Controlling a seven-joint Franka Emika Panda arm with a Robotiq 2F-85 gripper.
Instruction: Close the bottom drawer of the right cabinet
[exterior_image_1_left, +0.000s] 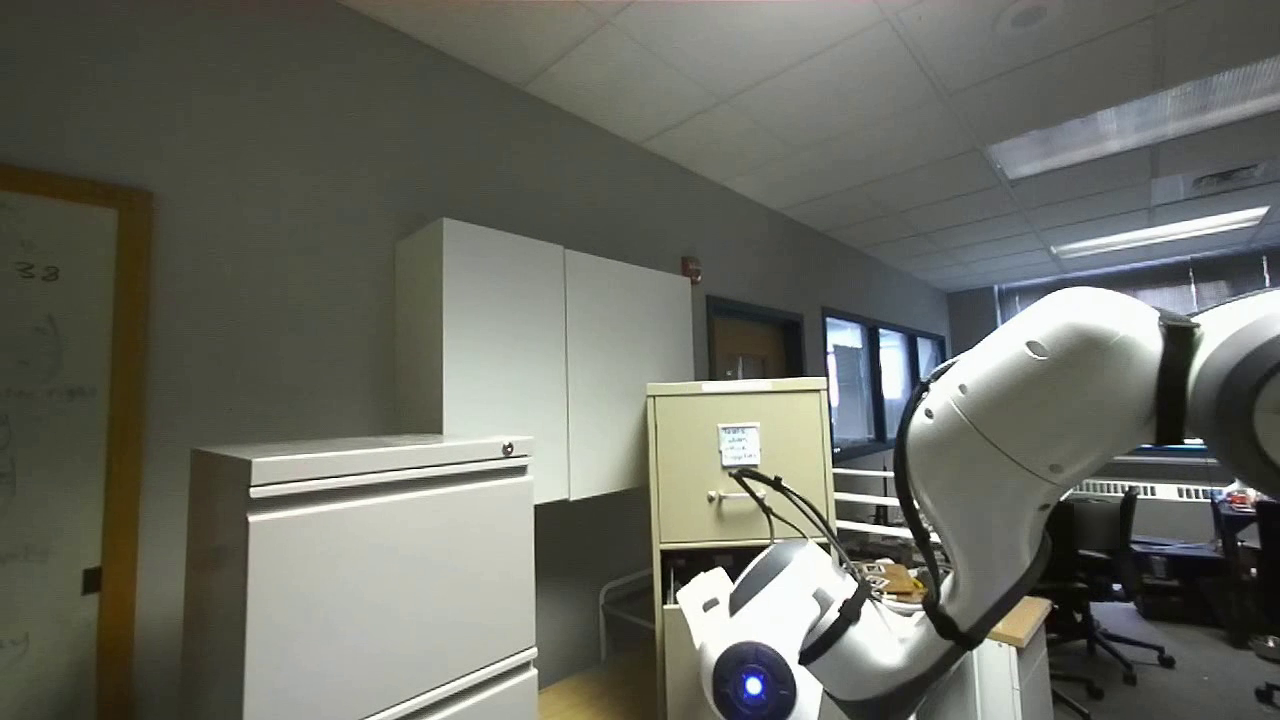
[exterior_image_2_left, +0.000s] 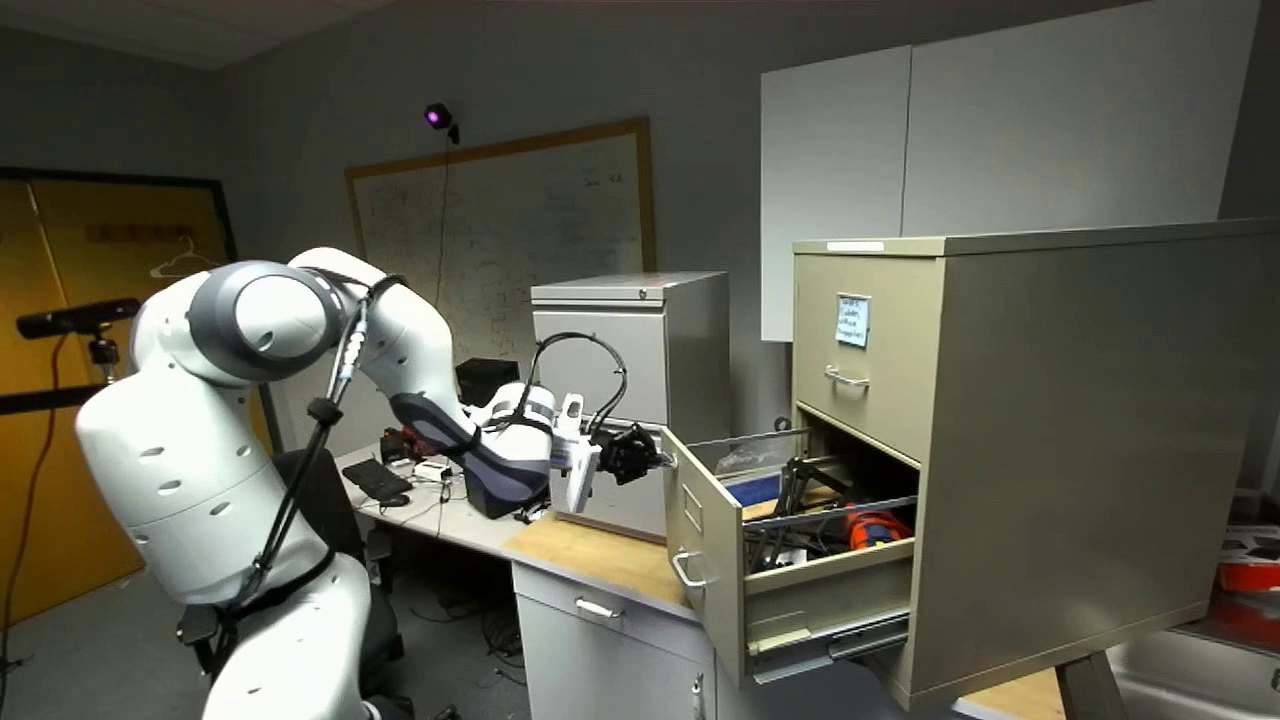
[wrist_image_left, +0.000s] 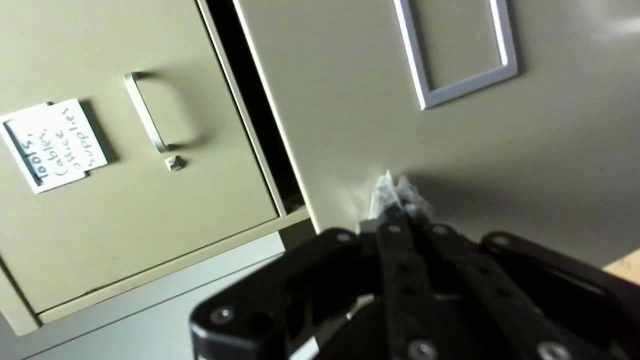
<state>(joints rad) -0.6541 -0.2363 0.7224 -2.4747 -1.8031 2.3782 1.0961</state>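
Note:
The right cabinet is beige metal with a paper sheet on its upper drawer; it also shows in an exterior view. Its bottom drawer is pulled well out, with tools and cables inside, and its silver handle sits low on the front. My gripper is at the upper far-side part of the drawer front, above the handle. In the wrist view the gripper has its wrapped fingertips together with nothing between them, at or very near the drawer front. Whether they touch is unclear.
A pale grey cabinet stands on the counter behind the gripper, also seen in an exterior view. A wooden counter top runs below the arm. White cupboards hang on the wall.

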